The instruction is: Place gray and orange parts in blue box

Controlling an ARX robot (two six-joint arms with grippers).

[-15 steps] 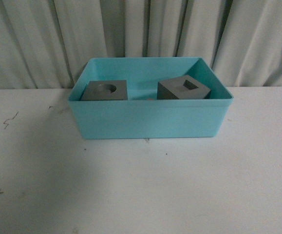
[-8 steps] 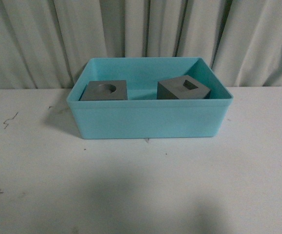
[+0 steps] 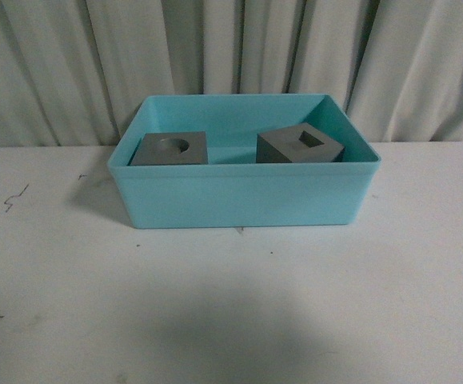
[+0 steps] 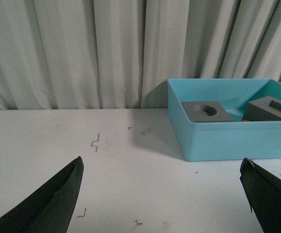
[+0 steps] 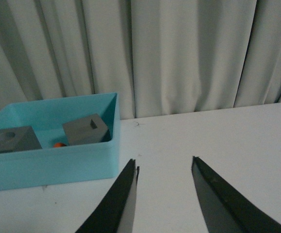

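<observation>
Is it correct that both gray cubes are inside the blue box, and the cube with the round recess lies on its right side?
Not quite. Both gray cubes are in the blue box, but in the front view the cube with the round recess lies on its left side; the cube with the square recess is on the right.

Inside the light-blue plastic bin [image 3: 243, 194], two matte gray cubes [image 3: 169, 149] [image 3: 299, 146] sit apart with open floor between; white tabletop [image 3: 231, 304] lies bare in front; pleated curtain [image 3: 231, 48] closes behind.

Two cubes [image 3: 169, 149] [image 3: 299, 146] sit side by side in the box [image 3: 243, 196].
</observation>
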